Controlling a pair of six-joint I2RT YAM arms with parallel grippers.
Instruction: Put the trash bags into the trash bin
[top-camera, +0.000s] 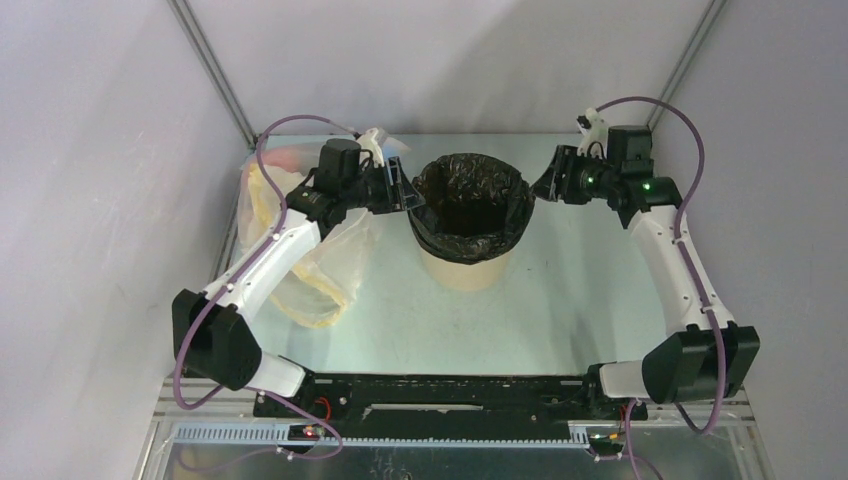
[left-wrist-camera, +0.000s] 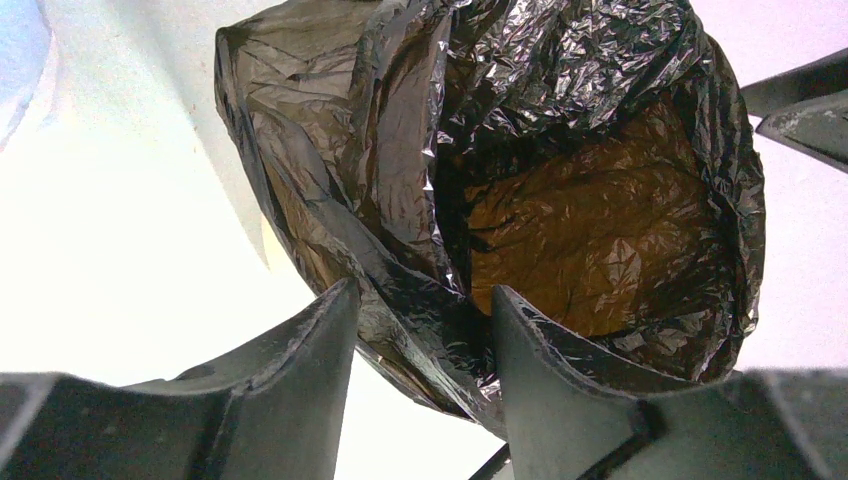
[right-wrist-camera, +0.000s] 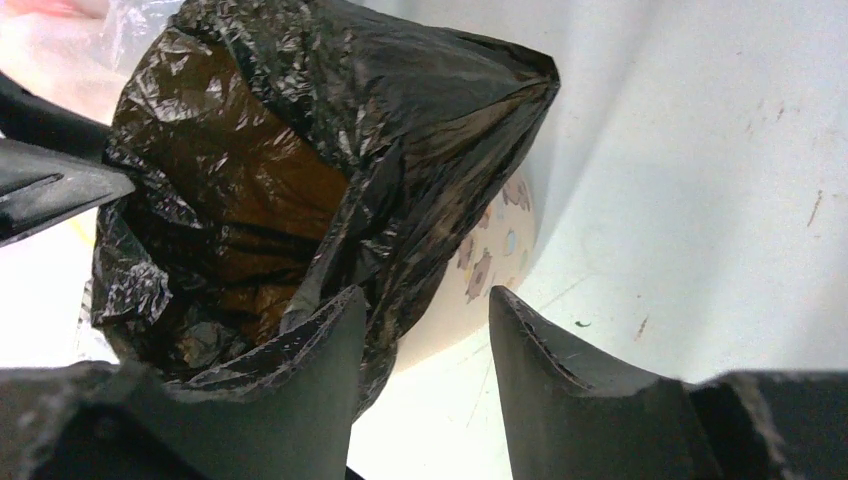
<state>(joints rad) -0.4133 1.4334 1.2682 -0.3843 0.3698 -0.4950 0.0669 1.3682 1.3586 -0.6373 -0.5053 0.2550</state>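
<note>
1. We note the trash bag (top-camera: 470, 212) lining the trash bin (top-camera: 466, 270), its rim folded over the lip.
2. We judge the film light, limp, slippery and tearable; pinch the gathered rim.
3. The left gripper (top-camera: 408, 192) is parted astride the rim, unclamped; the right gripper (top-camera: 541, 186) is parted and empty.

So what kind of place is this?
Most likely a robot lab test booth, not a home: plain pale walls on metal frame poles, two white-and-black robot arms bolted along a rail, and one round tan bucket lined with a crinkly black plastic bag.
</note>
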